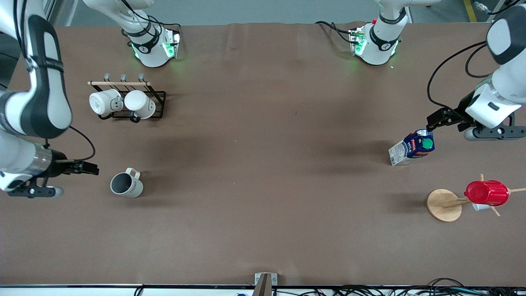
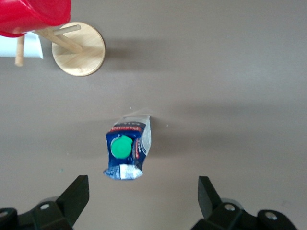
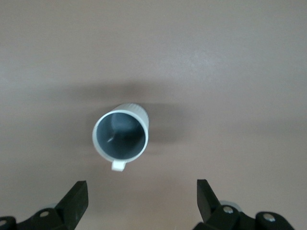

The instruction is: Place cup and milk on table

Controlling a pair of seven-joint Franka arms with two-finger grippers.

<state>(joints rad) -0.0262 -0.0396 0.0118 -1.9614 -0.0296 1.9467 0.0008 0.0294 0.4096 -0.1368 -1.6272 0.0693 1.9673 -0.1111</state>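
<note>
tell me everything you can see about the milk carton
The milk is a small gable-top carton, dark blue and white with a red label and a round green cap on its sloped top; it looks like coated card. It stands upright on the brown table, toward the left arm's end, farther from the front camera than the wooden stand's base. Nothing grips it: the left end effector hangs above it, open, touching nothing.

cup lettering unreadable, milk label blurred
</note>
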